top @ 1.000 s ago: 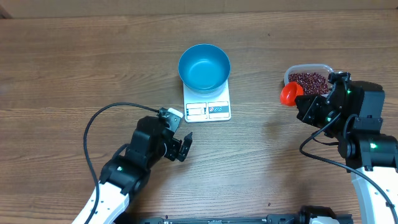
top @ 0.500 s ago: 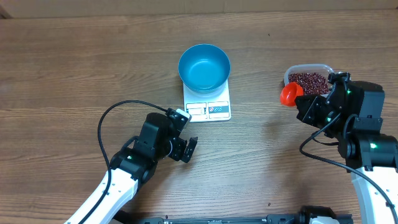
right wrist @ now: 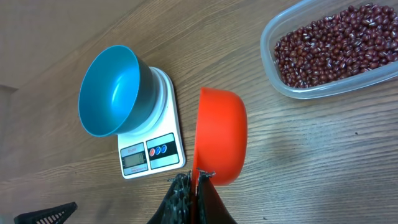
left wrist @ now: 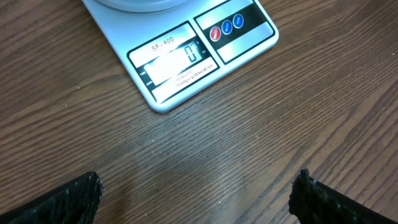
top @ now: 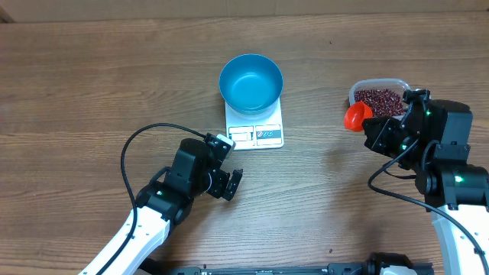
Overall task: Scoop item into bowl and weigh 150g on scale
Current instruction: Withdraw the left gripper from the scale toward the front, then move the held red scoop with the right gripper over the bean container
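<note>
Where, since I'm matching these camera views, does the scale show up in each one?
Overhead: scale upper centre, under the blue bowl.
Left wrist: scale at the top, near centre, front edge nearest.
Right wrist: scale lower left, bowl on it.
Shared landmark: the scale's display.

Counter: mid-brown wood grain, streaked.
Bowl: solid blue, inside and out.
Scale: white, black-outlined panels, pale display, one red and two blue buttons.
Beans: dark red-brown, some pale-flecked.
Tub: clear, colourless.
Scoop: plain orange-red.
Left end effector, right end effector: black.
</note>
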You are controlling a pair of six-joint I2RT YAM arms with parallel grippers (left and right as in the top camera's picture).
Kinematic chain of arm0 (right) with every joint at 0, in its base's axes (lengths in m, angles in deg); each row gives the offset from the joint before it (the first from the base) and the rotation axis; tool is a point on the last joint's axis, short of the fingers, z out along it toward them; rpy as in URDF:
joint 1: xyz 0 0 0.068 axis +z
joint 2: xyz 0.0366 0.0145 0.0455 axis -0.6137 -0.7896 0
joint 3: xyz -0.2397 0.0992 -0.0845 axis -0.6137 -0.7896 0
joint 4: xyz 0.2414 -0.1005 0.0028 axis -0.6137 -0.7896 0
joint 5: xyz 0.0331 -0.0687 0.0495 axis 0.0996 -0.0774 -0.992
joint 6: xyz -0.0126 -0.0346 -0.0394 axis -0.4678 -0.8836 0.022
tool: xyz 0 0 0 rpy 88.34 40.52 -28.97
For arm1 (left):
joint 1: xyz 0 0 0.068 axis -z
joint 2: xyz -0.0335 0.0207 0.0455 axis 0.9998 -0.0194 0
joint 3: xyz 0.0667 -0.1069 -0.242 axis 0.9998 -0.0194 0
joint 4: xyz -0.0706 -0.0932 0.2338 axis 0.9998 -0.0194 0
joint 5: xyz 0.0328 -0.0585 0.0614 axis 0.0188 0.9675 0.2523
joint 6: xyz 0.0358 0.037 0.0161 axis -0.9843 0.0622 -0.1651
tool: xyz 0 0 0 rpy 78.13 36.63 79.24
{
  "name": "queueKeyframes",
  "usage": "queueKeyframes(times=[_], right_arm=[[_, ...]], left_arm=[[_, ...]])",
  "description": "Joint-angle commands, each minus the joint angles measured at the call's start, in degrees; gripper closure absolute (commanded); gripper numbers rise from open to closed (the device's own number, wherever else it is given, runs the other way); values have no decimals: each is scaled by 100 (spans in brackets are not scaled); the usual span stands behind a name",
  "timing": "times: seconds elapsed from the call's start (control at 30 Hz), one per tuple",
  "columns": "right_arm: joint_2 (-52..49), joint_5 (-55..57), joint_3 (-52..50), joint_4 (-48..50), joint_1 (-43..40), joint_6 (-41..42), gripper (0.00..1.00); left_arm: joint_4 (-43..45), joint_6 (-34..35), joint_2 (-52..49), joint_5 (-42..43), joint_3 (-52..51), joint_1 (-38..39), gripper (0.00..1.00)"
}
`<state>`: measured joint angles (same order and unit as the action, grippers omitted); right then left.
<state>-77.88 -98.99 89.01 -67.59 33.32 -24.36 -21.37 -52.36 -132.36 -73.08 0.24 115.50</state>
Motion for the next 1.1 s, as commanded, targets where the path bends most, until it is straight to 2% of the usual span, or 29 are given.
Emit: queueKeyframes(times=[0.0, 0.13, 0.3, 1.07], right_arm=[[15, 61, 101, 20, -42, -26, 96], [15, 61, 101, 20, -42, -26, 96], [15, 61, 101, 20, -42, -26, 96], [13, 59, 122, -13, -42, -26, 96]], left_arm=[[39, 31, -39, -26, -11, 4, 0], [363, 31, -39, -485, -11, 4, 0], [822, 35, -39, -446, -11, 4, 0], [732, 33, -39, -413, -11, 4, 0]])
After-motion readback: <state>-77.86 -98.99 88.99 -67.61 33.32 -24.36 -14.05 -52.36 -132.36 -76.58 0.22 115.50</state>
